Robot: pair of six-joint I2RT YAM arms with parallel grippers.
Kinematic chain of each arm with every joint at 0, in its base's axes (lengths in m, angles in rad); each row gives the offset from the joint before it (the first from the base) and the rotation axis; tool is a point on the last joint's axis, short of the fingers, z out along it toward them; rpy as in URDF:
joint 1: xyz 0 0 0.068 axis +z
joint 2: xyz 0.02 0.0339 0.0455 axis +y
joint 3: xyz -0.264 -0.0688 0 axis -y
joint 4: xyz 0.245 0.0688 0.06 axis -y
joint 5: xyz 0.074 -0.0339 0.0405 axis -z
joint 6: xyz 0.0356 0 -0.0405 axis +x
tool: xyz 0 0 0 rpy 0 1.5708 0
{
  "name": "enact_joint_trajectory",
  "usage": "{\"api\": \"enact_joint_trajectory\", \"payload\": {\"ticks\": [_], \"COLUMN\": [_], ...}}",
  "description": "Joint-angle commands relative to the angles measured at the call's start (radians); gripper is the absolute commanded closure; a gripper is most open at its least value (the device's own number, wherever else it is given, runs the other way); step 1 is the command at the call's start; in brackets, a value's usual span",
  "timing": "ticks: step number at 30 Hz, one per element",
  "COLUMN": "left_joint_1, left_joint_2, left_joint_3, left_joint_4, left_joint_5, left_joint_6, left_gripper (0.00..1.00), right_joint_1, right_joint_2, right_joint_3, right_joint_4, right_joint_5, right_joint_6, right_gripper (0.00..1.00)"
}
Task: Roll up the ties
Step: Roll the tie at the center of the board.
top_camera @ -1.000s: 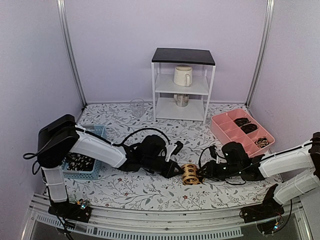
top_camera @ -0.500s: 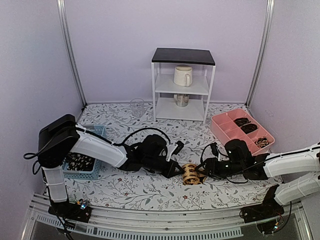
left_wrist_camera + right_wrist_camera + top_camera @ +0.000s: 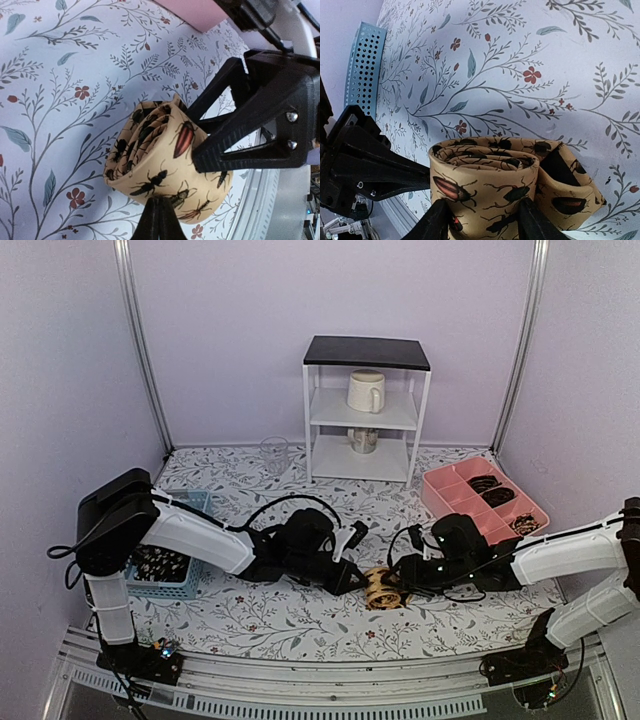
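From above, the tie (image 3: 380, 588), a tan one printed with dark insects, lies coiled on the flowered table between the 2 arms. It is near the front edge and well apart from the blue basket (image 3: 200, 502) and the pink tray (image 3: 445, 490). The left gripper (image 3: 352, 580) meets it from one side and the right gripper (image 3: 400, 578) from the other. In the left wrist view the left gripper (image 3: 159, 217) is closed to a single point, with its tips against the lower outer wrap of the tie (image 3: 160, 160). Whether a layer of cloth is nipped there cannot be told. The right gripper (image 3: 192, 134) reaches in opposite, 1 finger over the roll and 1 behind it. In the right wrist view the right gripper (image 3: 482, 215) has its jaws about half apart, with the tight inner coil between them. The view does not show whether they squeeze it or only bracket it. The outer wrap of the tie (image 3: 510, 180) stands off the coil, leaving a dark gap. That slack is probably the main risk, because the roll could spring open if the closed left tips slide off. A sideways pull from the right fingers might also push the core out of the roll. The 2 grippers are so close that they could knock together.
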Motion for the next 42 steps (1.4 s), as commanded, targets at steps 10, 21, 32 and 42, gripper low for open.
{"api": "enact_joint_trajectory", "payload": {"ticks": [10, 21, 32, 42], "left_joint_1": [0.004, 0.007, 0.004, -0.005], "left_joint_2": [-0.035, -0.062, 0.014, 0.149], "left_joint_3": [-0.003, -0.049, -0.149, -0.069], "left_joint_4": [-0.007, 0.098, 0.410, 0.431], "left_joint_5": [-0.040, -0.048, -0.004, 0.017], "left_joint_6": [-0.089, -0.267, -0.469, -0.509], "left_gripper": [0.81, 0.52, 0.30, 0.25], "right_joint_1": [-0.062, -0.103, -0.123, -0.150], "right_joint_2": [-0.080, -0.102, -0.115, -0.109], "right_joint_3": [-0.087, -0.164, -0.215, -0.248], "right_joint_4": [-0.023, 0.083, 0.128, 0.163], "right_joint_5": [0.046, -0.036, -0.053, -0.081], "right_joint_6": [-0.124, -0.119, -0.090, -0.080], "right_gripper": [0.59, 0.62, 0.63, 0.64]}}
